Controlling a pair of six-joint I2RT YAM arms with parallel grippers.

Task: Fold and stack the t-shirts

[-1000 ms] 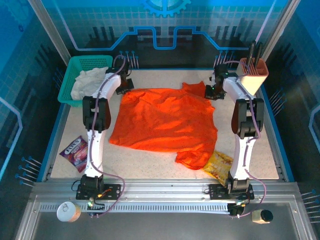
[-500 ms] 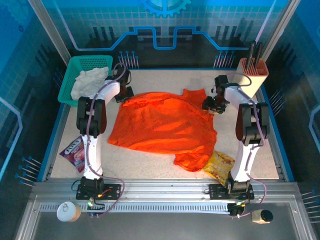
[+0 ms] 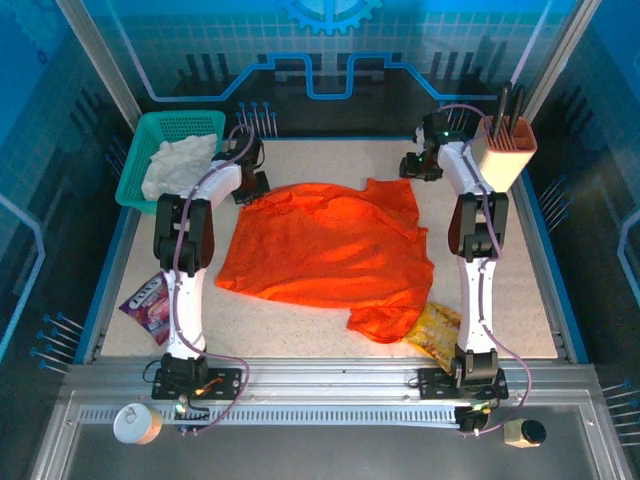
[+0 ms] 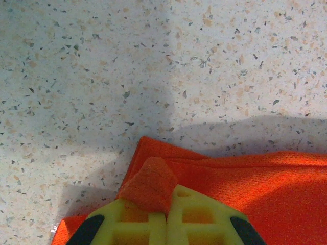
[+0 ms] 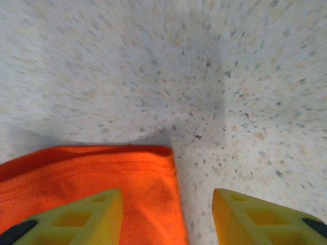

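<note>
The orange t-shirt (image 3: 330, 255) lies spread and wrinkled across the middle of the table. My left gripper (image 3: 248, 192) is at its far left corner, shut on a pinch of orange fabric (image 4: 150, 182) that sticks up between the yellow fingers (image 4: 204, 217). My right gripper (image 3: 411, 168) hovers open just beyond the shirt's far right corner. In the right wrist view the orange shirt's corner (image 5: 102, 176) lies flat on the table below the gap of the right gripper (image 5: 168, 217), touching neither finger. The white t-shirt (image 3: 176, 163) sits crumpled in the green basket (image 3: 180, 125).
A yellow snack packet (image 3: 437, 330) lies by the shirt's near right hem. A purple packet (image 3: 148, 298) lies at the left edge. A tan holder with dark utensils (image 3: 507, 145) stands at the back right, close to the right arm. A tin (image 3: 135, 423) rests on the front rail.
My right gripper has opened, let go of the shirt's far right corner and pulled back toward the rear. That corner now lies on the table. The left gripper keeps its hold.
</note>
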